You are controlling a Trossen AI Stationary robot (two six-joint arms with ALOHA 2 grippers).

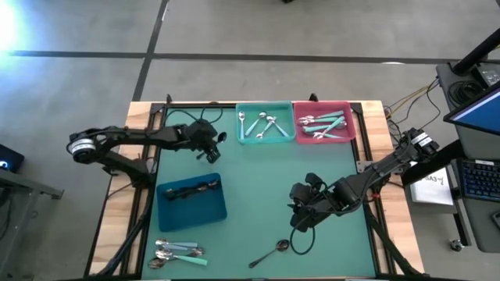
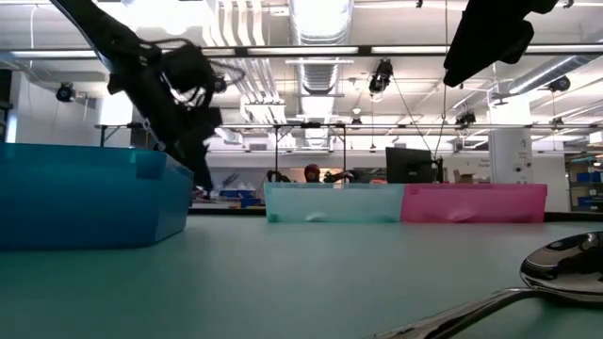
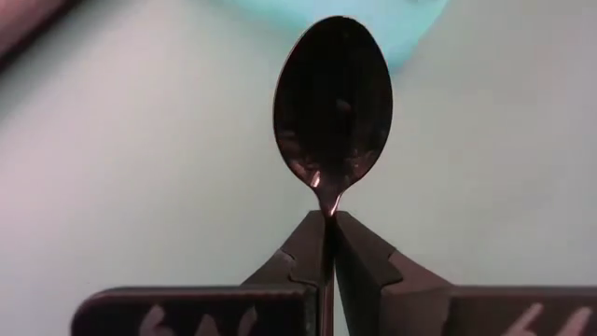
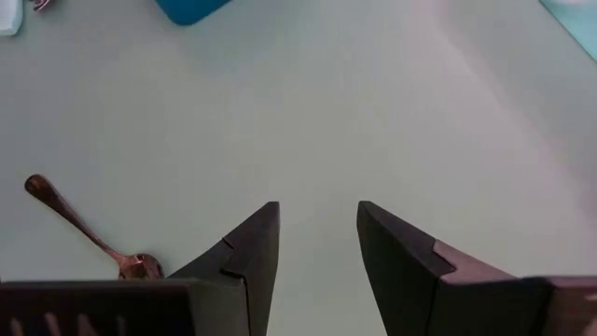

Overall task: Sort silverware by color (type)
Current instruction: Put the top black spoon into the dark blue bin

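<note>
My left gripper (image 1: 212,150) (image 3: 330,224) is shut on a dark spoon (image 3: 333,103) over the green mat, between the blue bin (image 1: 191,197) and the teal bin (image 1: 266,123). My right gripper (image 1: 301,222) (image 4: 317,224) hangs open above the mat with nothing between its fingers. Another dark spoon (image 1: 269,251) (image 4: 84,233) lies flat on the mat just nearside of it. A pile of mixed spoons (image 1: 176,251) lies at the near left corner. The blue bin holds dark spoons, the teal bin silver ones, and the pink bin (image 1: 324,121) mint-handled ones. My left gripper pinches the dark spoon at its neck (image 3: 329,207), right below the bowl, between the two fingertips. The fingers lie across the spoon and slant downward. The bowl sticks out past the fingertips with its hollow face toward the wrist camera. The handle is partly visible between the fingers.
The three bins take up the far middle and the left middle of the mat (image 1: 258,187). Wooden table edges (image 1: 121,203) frame the mat. In the low view the loose spoon (image 2: 565,268) lies in the right foreground. Beyond the table is a large workshop room.
</note>
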